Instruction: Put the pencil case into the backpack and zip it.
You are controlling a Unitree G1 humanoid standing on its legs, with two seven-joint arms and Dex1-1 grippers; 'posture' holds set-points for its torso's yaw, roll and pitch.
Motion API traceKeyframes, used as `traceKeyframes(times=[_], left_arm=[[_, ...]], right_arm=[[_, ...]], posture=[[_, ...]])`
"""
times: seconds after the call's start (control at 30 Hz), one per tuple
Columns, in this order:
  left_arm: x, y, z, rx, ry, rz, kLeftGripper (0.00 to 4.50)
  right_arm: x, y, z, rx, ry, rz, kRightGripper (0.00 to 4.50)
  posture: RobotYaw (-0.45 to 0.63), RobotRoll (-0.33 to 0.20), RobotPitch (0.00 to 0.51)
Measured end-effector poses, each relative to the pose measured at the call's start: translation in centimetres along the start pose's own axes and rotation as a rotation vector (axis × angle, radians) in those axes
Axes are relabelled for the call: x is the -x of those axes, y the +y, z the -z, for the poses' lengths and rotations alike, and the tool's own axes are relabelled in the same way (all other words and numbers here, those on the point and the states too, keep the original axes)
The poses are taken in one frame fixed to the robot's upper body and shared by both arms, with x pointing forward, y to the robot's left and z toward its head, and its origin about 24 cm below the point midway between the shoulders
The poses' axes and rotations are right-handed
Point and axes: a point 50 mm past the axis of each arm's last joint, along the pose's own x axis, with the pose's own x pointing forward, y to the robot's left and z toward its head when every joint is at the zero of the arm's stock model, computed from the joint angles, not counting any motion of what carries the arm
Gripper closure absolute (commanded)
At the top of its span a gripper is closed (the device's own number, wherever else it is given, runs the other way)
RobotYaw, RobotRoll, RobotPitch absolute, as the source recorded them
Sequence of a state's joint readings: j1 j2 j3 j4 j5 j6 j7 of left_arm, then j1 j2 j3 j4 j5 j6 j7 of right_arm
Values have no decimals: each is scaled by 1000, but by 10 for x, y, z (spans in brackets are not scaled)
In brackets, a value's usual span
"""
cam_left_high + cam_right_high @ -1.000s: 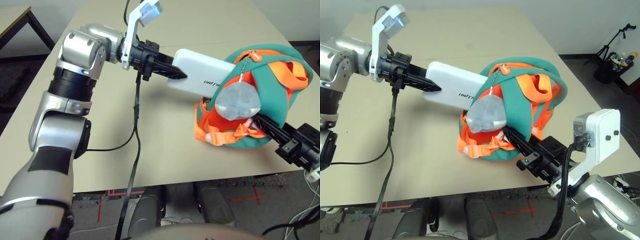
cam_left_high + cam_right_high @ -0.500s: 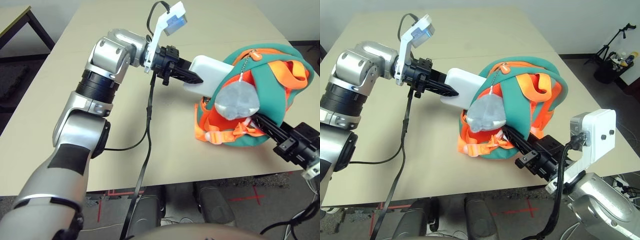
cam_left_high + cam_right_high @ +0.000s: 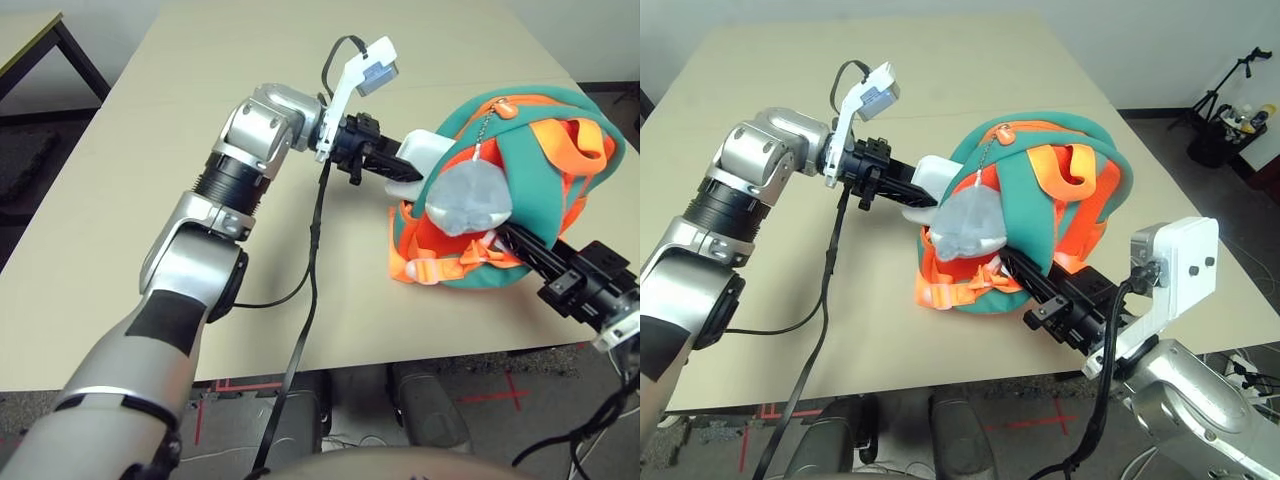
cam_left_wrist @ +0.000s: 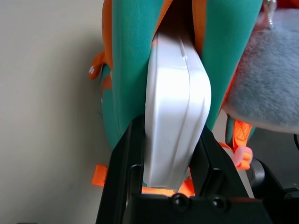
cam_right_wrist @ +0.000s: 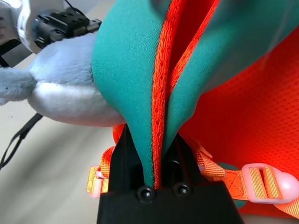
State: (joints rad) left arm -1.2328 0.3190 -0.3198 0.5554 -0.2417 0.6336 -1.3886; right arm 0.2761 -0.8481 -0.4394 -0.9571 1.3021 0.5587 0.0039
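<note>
pencil case (image 4: 175, 100) — clamped by left gripper (image 4: 169, 154) — half inside backpack (image 3: 520, 190), frame center-right; right gripper (image 5: 155, 161) pinches backpack's edge.

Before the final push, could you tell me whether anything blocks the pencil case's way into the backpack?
Nothing visible does. The pencil case, held by the left gripper, already sits partway in the backpack's opening; the grey plush charm hangs beside it.

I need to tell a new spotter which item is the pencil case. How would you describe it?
Find the teal and orange backpack on the tan table. At its open side, the left gripper clamps a flat white case, mostly pushed inside. That pencil case is hard, smooth and white, unlike the fuzzy grey plush charm hanging beside it.
</note>
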Motion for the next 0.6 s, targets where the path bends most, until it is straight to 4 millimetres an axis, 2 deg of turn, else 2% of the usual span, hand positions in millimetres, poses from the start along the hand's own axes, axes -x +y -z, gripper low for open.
traceKeyframes(times=[0.3, 0.47, 0.6], left_arm=[[-7, 0, 1, -18, 13, 1, 3123], [-1, -1, 5, -28, 22, -9, 1537], [24, -5, -2, -23, -10, -34, 246]], right_arm=[[-3, -2, -1, 5, -5, -9, 4270], [-4, -3, -2, 8, -11, -12, 4270], [-4, -3, -2, 8, -11, -13, 4270]], posture=[[-282, 0, 162], [-277, 0, 161], [-266, 0, 161]])
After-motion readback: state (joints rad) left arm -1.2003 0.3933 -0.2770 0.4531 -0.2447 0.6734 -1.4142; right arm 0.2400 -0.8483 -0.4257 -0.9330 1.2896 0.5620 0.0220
